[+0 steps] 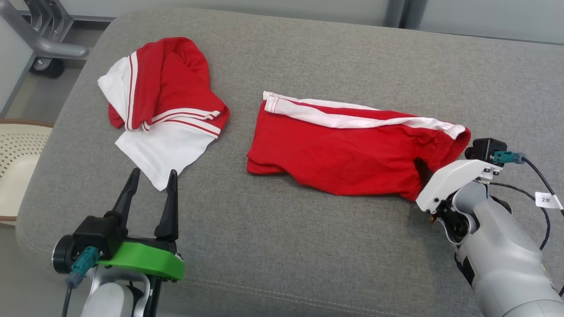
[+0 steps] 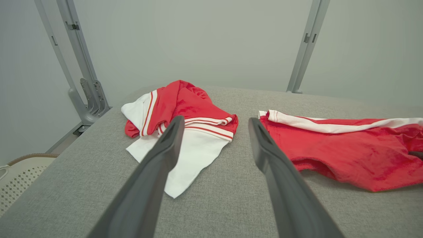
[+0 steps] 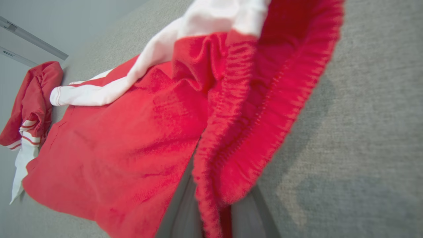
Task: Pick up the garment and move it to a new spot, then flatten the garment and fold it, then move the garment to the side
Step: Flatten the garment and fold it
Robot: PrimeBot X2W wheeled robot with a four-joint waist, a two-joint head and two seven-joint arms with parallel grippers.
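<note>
The red shorts (image 1: 352,149) lie spread over the middle and right of the grey surface (image 1: 282,246), and the right gripper (image 1: 425,172) is clenched on their elastic waistband (fabric bunched between its fingers). The left gripper (image 1: 153,176) stands released just beside the white hem of a crumpled red-and-white shirt (image 1: 167,101).

The left gripper (image 2: 215,120) holds its two dark fingers spread wide above the grey cushion (image 2: 231,198) — beyond them a crumpled red-and-white shirt (image 2: 185,109) lies left, the red shorts (image 2: 347,152) right, apart from each other.
</note>
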